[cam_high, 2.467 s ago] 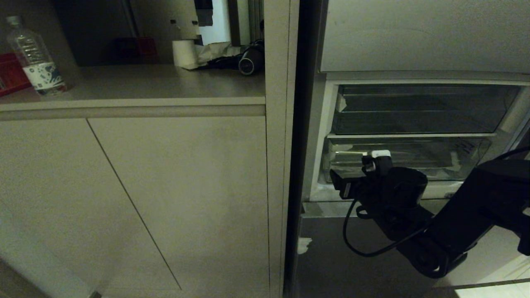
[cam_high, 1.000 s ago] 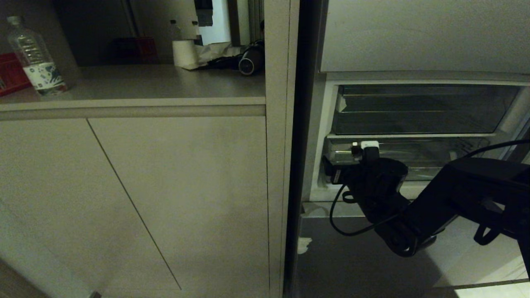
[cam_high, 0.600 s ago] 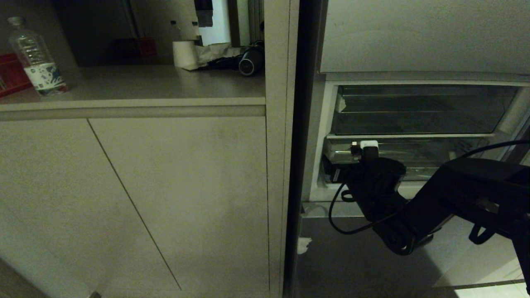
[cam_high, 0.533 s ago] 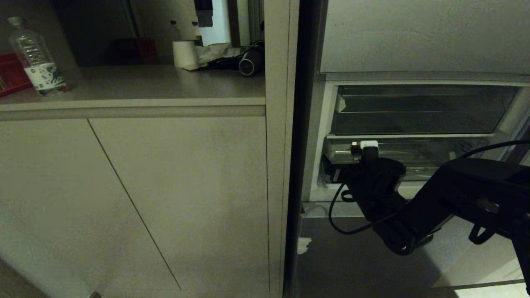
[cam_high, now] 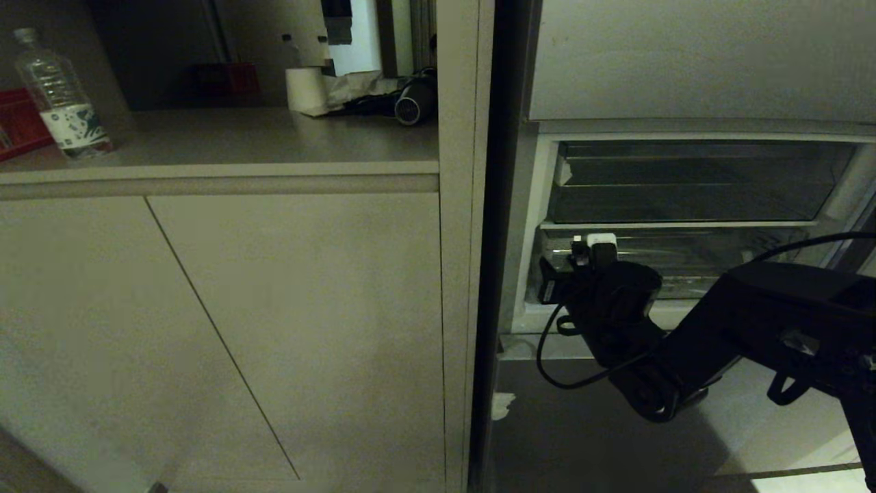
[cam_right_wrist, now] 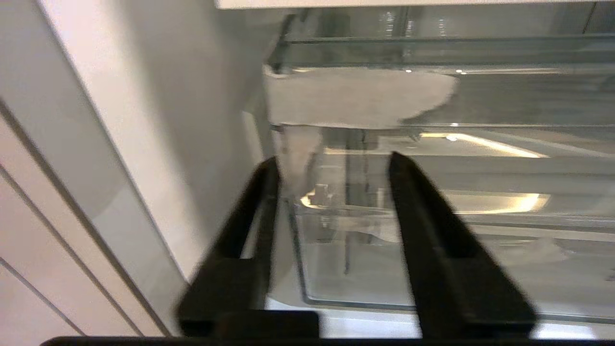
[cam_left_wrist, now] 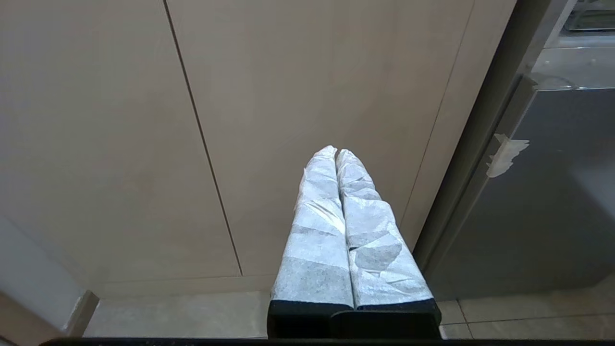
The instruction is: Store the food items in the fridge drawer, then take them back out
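- Clear plastic, the fridge drawer (cam_high: 684,263) sits low in the open fridge at the right, pushed in under a shallower clear bin (cam_high: 691,181).
- No writing is readable; the water bottle (cam_high: 60,96) on the worktop (cam_high: 239,140) at far left has a label too small to read.
- The right end effector (cam_right_wrist: 331,166) reaches in from the right at the drawer's left front corner, its black fingers (cam_right_wrist: 413,202) apart on either side of the clear front wall.
- The left end effector (cam_left_wrist: 336,154) hangs low before the cabinet door (cam_left_wrist: 120,120), wrapped fingers pressed together, empty.
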